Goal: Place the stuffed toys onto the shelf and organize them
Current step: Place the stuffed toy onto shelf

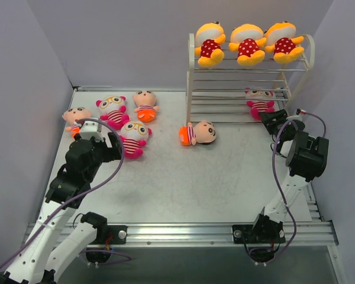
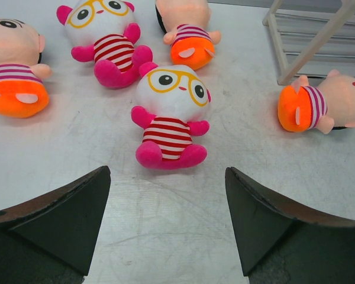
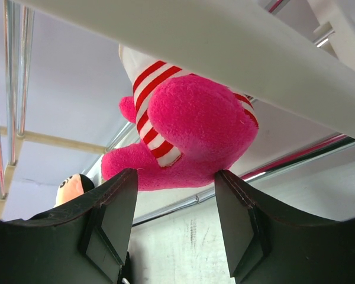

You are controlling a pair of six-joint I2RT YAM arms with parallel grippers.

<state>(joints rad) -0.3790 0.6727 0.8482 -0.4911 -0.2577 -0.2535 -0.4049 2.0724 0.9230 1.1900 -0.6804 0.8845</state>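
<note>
- Top view: left arm (image 1: 83,163) is sitting nearer the loose toys; glasses doll (image 1: 134,139) is lying just ahead of it on the surface (image 1: 183,183), well apart from the shelf (image 1: 191,77).
- Left wrist: left fingers (image 2: 59,219) are hanging wide open, holding nothing; the glasses doll is lying face-up dead ahead, centred between them, long axis along the approach (pink feet nearest).
- Right wrist: right fingers (image 3: 106,219) are standing apart, gripping nothing; shelved doll (image 3: 195,130) is resting on shelf rods just beyond the tips.

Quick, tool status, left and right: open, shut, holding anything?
Left tool: open, holding nothing.
Right tool: open, tips either side of the pink-striped plush doll sitting on the white wire rack.
</note>
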